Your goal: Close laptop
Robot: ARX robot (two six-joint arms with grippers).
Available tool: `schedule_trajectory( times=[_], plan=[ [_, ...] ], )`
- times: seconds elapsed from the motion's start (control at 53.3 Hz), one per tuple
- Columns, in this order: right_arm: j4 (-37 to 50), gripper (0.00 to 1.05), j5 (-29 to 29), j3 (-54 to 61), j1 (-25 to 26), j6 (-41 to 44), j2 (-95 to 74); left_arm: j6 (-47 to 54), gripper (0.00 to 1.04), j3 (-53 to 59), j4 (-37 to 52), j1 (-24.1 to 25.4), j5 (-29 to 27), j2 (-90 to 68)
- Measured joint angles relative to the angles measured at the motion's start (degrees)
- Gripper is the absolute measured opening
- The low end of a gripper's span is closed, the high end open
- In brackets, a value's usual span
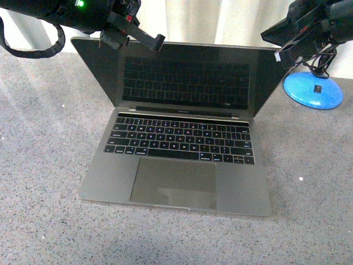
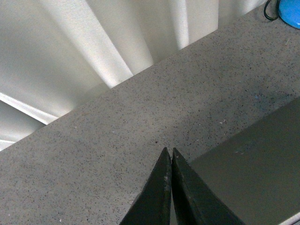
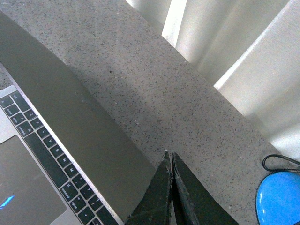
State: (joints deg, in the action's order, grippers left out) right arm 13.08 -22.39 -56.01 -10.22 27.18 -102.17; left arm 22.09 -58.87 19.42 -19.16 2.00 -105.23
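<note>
The laptop (image 1: 176,138) sits open in the middle of the grey speckled table (image 1: 38,182), its dark screen leaning back. The left hand (image 2: 169,157) hangs by the lid's upper left edge, fingers pressed together; the right hand (image 3: 169,159), likewise closed on nothing, hovers at the upper right corner, near a blue base (image 1: 313,93)

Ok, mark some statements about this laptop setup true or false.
1. The laptop stands open. True.
2. The left pincer is spread wide. False: it is shut.
3. The screen is dark. True.
4. The blue object lies on the keyboard. False: it sits on the counter, beside the laptop.
5. The right pincer is shut. True.
</note>
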Motion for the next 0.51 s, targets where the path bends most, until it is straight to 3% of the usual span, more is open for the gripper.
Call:
schedule_trajectory(
  times=[0.507],
  plan=[
    [2.8, 0.01, 0.0, 7.7, -0.9, -2.3, 2.6, 0.3, 0.04, 6.3, -1.0, -1.2, 2.6, 1.9]
  ],
)
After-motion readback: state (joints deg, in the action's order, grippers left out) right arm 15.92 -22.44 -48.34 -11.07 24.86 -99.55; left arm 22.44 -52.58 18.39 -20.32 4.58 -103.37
